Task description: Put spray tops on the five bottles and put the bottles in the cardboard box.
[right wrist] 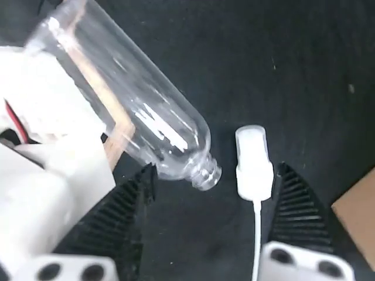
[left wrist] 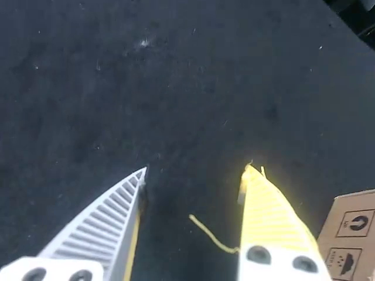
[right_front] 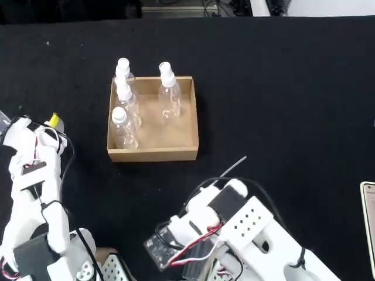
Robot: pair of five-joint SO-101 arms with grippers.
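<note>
Four capped bottles [right_front: 169,93] stand in the cardboard box [right_front: 152,154]. The fifth bottle [right wrist: 146,117] lies uncapped, its neck just beside the loose spray top [right wrist: 253,164]. The right gripper [right wrist: 217,172] is spread around both, probably to take the top. The left gripper [left wrist: 193,172] hangs released above the table [right_front: 281,88].

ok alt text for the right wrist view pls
A clear, capless bottle slants over the black table, its open neck next to a separate white spray top with a thin tube. The neck and the top sit between the open black fingers of the right gripper.
</note>
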